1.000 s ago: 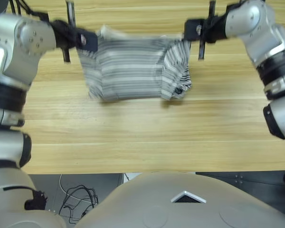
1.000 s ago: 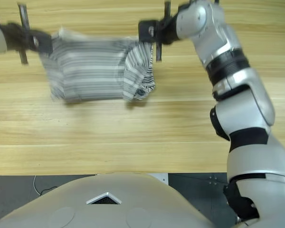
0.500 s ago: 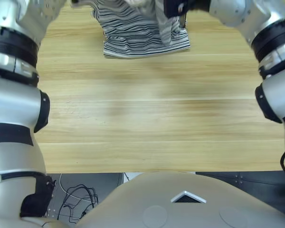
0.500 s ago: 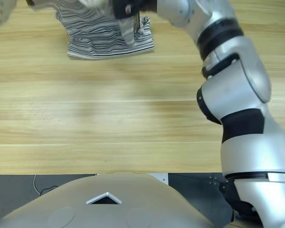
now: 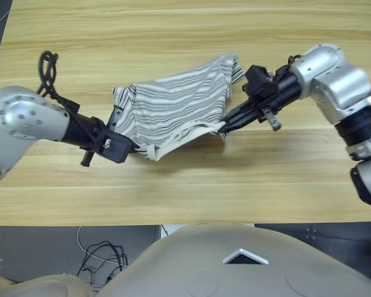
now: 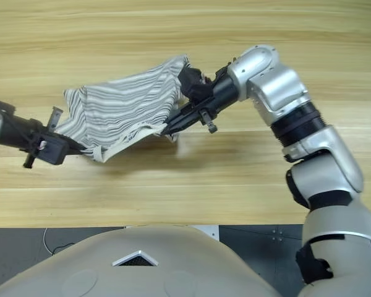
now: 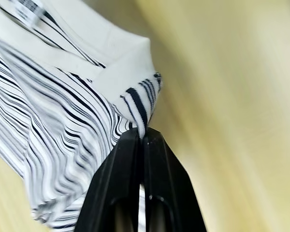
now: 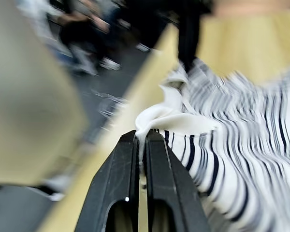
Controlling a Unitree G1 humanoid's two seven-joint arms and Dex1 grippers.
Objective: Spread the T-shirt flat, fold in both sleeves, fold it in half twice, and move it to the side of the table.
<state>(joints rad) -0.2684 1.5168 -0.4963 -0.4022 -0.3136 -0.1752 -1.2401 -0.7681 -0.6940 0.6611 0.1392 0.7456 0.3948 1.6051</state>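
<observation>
Left gripper (image 5: 133,148) low over the near-left of the wooden table (image 5: 247,179), jaws pressed together on striped cloth beside the T-shirt's white collar. The shirt hangs bunched between the two grips, near the table's middle, its near edge raised and its far part sagging toward the wood; contact there cannot be told. Right gripper (image 5: 223,127) comes in from the right, jaws clamped on a white ribbed fold. Judgement: two pinches held apart serve to tension the cloth for laying flat; spreading step, sleeves not yet folded. Containers: none to log; the two grippers hold up the shirt over the table.
</observation>
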